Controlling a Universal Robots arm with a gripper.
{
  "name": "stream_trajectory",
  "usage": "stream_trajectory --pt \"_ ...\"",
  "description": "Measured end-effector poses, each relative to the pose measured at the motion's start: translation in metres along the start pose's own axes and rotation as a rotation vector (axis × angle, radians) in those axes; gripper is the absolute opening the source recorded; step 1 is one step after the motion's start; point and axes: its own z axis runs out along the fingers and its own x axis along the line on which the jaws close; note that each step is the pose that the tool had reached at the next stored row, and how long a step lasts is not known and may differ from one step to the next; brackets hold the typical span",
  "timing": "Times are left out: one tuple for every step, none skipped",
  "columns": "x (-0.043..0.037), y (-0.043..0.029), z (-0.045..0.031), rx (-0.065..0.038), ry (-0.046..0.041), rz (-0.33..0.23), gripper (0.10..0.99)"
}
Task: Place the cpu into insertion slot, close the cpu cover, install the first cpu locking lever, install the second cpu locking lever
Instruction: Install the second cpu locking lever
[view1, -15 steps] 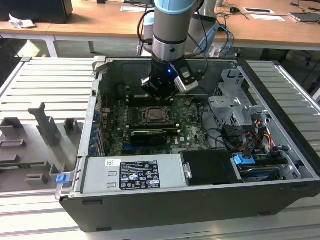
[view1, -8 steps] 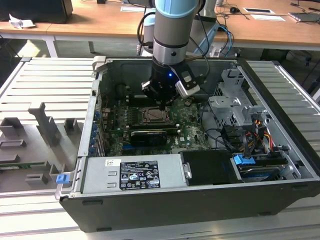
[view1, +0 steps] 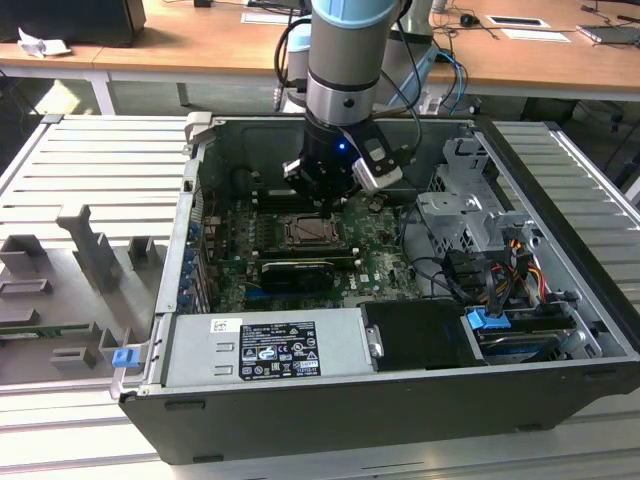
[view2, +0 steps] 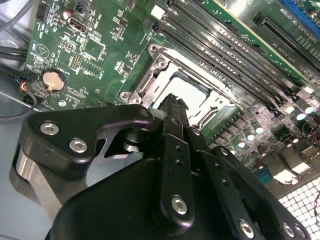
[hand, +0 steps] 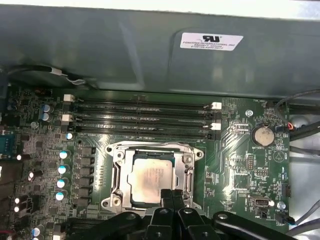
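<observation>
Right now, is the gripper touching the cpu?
Cannot tell. In the first wrist view the gripper overlaps the near edge of the cpu seated under its cover, hiding any contact or gap.

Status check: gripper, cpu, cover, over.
Gripper shut, empty, at the socket edge. Cpu seated in slot. Cpu cover down around it. Nothing in the way.

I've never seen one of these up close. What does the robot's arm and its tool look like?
The arm is a thick grey tube with a pale blue joint cap and black cables alongside. A small blue light glows near the wrist. The tool is black, with jointed links held by silver screws.
</observation>
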Motion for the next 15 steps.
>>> stream_trajectory --pt "0.0001 -0.0014 -0.0001 0.000 0.0001 0.000 0.106" --pt "0.0002 -0.0028 -0.0002 0.000 0.0001 0.000 0.106" --pt "0.0004 -0.0050 -0.0002 0.000 0.0000 0.000 0.106" --pt "0.0004 -0.0061 -0.0003 0.000 0.0000 0.000 0.106" --pt "0.0005 -0.0073 -0.0003 0.000 0.0000 0.000 0.106" --pt "0.0006 -0.0086 -0.0003 -0.001 -0.0001 0.000 0.106" --pt "0.0006 -0.0095 -0.0003 -0.001 -0.0001 0.000 0.106" --pt "0.0007 -0.0104 -0.0003 -0.001 -0.0001 0.000 0.106" --pt "0.0007 -0.0113 -0.0003 -0.001 -0.0001 0.000 0.106" --pt "0.0008 -0.0131 -0.0002 -0.002 -0.0001 0.000 0.106" --pt "0.0010 -0.0149 -0.0002 -0.003 -0.0002 0.000 0.106" --pt "0.0013 -0.0178 -0.0002 -0.004 -0.0003 0.000 0.106" --pt "0.0015 -0.0208 -0.0002 -0.008 -0.0004 0.000 0.106" --pt "0.0017 -0.0248 -0.0002 -0.017 -0.0010 0.000 0.106" --pt "0.0019 -0.0277 0.0000 -0.034 -0.0019 0.000 0.106"
